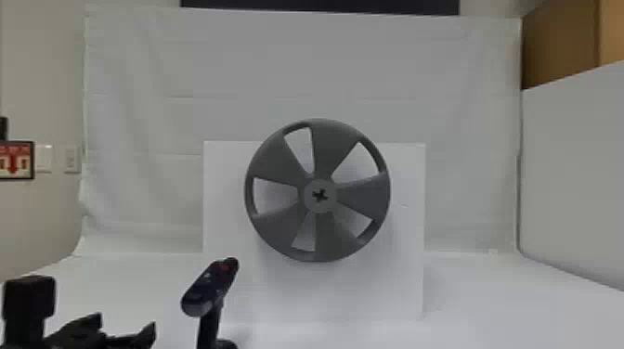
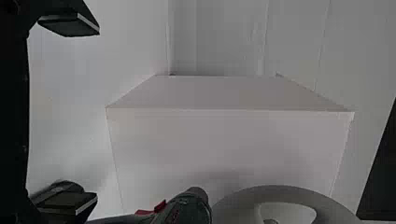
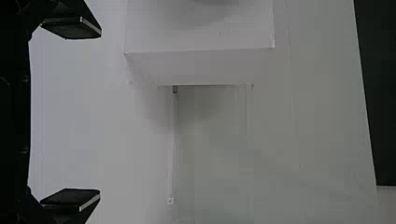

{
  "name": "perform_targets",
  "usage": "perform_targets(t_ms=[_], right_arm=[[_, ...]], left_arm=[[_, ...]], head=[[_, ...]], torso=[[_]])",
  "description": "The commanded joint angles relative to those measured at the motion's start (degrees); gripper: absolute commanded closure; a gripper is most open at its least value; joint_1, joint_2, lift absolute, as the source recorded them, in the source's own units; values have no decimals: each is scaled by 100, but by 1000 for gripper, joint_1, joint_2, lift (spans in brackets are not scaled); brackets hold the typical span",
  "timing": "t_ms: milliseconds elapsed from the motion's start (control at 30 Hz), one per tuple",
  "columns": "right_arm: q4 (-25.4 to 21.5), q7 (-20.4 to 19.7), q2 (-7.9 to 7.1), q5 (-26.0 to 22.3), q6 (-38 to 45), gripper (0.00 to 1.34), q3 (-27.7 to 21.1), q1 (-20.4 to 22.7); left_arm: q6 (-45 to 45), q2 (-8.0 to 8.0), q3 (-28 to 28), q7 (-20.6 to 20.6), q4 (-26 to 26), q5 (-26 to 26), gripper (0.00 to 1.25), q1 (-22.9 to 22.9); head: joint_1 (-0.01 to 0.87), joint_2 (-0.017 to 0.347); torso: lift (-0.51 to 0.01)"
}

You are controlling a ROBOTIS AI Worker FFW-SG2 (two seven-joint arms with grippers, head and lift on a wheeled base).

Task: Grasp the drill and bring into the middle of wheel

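My left gripper (image 1: pixel 126 326) is at the bottom left of the head view, left of the drill (image 1: pixel 207 288) and apart from it. The dark drill stands upright on its base, its nose angled away from the wheel. The grey five-spoked wheel (image 1: pixel 330 146) faces me, with a cross-shaped hole in its hub (image 1: pixel 320 195). In the left wrist view my left gripper (image 2: pixel 97 114) is open, the drill (image 2: pixel 187 209) and the wheel (image 2: pixel 243 197) lying beyond its fingers at the bottom edge. My right gripper (image 3: pixel 99 115) is open, holding nothing.
Behind the wheel stands a white box (image 1: pixel 223 185) on the white table (image 1: pixel 487 297). A white cloth (image 1: pixel 371 60) hangs at the back, and a white panel (image 1: pixel 575 162) rises on the right.
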Motion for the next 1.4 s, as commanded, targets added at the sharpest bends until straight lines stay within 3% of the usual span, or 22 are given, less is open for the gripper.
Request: perform_targets(t_ms=[0, 233, 733, 1067, 1367], right_arm=[[0, 0, -17, -19, -6, 98, -47, 18], [0, 0, -79, -63, -6, 98, -73, 45], [0, 0, -88, -63, -6, 98, -56, 45], [0, 0, -79, -63, -6, 98, -56, 45], [0, 0, -61, -63, -6, 99, -64, 45]], left_arm=[[27, 11, 149, 153, 7, 16, 56, 3], [291, 11, 273, 593, -204, 113, 85, -15], [906, 11, 158, 2315, -1276, 175, 96, 143], [967, 29, -44, 2210, -1417, 122, 94, 126], [1064, 117, -79, 1841, -1417, -142, 82, 55]], head=[[0, 0], [0, 0], [0, 0], [0, 0], [0, 0]], torso=[[-406], [-406], [-406], [-406], [-406]])
